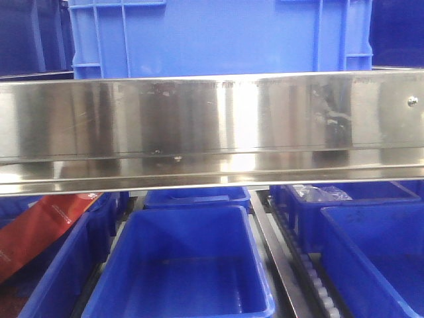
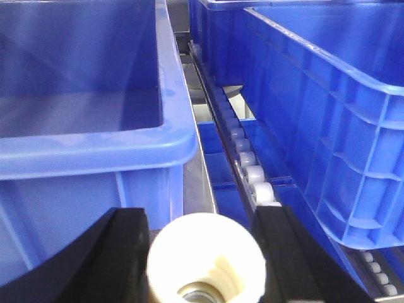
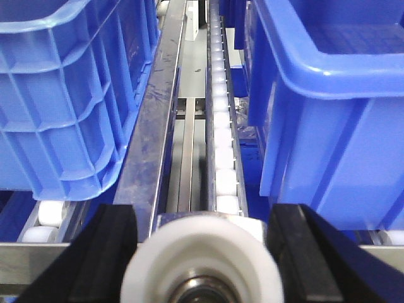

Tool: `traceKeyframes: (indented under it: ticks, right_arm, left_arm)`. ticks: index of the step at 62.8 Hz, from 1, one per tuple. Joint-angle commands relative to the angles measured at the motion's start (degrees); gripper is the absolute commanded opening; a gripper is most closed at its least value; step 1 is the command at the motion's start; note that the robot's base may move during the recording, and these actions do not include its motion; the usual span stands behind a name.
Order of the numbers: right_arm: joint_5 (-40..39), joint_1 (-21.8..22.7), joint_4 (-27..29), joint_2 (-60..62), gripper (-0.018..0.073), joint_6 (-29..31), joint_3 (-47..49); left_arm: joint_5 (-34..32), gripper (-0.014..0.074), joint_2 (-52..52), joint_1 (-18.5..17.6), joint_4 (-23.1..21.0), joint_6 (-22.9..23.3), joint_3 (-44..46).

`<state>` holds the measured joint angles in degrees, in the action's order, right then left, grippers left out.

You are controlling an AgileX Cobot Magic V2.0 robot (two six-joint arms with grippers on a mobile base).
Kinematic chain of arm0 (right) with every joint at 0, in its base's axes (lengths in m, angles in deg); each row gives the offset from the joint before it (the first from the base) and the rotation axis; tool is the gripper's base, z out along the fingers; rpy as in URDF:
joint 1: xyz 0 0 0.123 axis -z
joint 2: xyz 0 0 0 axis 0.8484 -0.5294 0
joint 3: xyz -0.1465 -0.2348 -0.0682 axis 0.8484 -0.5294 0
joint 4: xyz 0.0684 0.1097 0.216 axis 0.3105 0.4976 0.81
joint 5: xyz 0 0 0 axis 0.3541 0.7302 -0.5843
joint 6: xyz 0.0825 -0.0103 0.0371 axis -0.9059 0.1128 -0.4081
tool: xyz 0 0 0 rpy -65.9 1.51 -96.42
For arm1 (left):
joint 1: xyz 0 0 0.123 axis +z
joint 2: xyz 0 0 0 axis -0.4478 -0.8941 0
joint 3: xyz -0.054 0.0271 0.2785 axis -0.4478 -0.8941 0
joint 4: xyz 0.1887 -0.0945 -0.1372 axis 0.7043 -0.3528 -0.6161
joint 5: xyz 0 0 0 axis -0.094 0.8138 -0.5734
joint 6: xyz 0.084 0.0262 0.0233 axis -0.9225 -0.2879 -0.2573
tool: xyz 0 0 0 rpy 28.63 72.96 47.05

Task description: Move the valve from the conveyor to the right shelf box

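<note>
Meanwhile, the left gripper [image 2: 199, 221] is clamping a cream valve [image 2: 205, 259] between its black fingers, hovering just short of the roller track [image 2: 246, 158], which is running alongside a blue box [image 2: 328, 113]. Judging by its looks, the piece is going to handle as stiff and fairly light. Its smooth rounded wall is liable to slip or roll, so squeezing it across the round body, as both claws are doing, is looking like the surest hold. It is showing as a stubby cylinder of pale plastic, notched inside the mouth, with a metal ring glinting at the centre. The right gripper [image 3: 203, 218] is likewise gripping a white valve [image 3: 202, 265], wheel-shaped around a steel hub, at the near end of such a track. The right-hand box [image 3: 328, 107], standing just right of that track, is looking like the target. A roller conveyor is appearing in every view; the front camera is also catching a steel shelf rail [image 1: 212, 126] over blue bins [image 1: 185, 211].
</note>
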<state>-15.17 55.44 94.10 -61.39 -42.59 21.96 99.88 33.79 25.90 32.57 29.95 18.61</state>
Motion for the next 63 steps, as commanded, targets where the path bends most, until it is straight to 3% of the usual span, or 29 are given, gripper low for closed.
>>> traceKeyframes:
  ticks: [1,22,33,41,53,63]
  right_arm:
    - [-4.2,0.1,-0.2,0.4,-0.0163,0.0,0.3]
    - [-9.4,0.1,-0.1,0.4,-0.0163,0.0,0.3]
    - [-10.2,-0.5,0.7,-1.3,-0.0163,0.2,2.5]
    - [-10.4,-3.5,0.7,-5.1,-0.0163,0.2,7.6]
    - [-11.0,-10.8,0.7,-15.6,-0.0163,0.2,17.9]
    - [-12.5,-15.8,0.7,-25.3,-0.0163,0.2,28.5]
  left_arm:
    - [-2.7,-0.0111,0.3,0.0,-0.7,0.0,0.3]
    - [-2.6,-0.0111,0.3,0.0,-0.8,0.0,0.3]
    - [-2.5,-0.0111,-1.6,0.0,-6.6,-0.2,3.7]
    - [0.2,-0.0111,-6.5,-0.8,-7.2,-2.9,10.7]
    - [1.8,-0.0111,-17.7,-6.8,-7.6,-4.7,23.9]
    - [1.6,-0.0111,-27.7,-15.3,-7.6,-4.7,35.3]
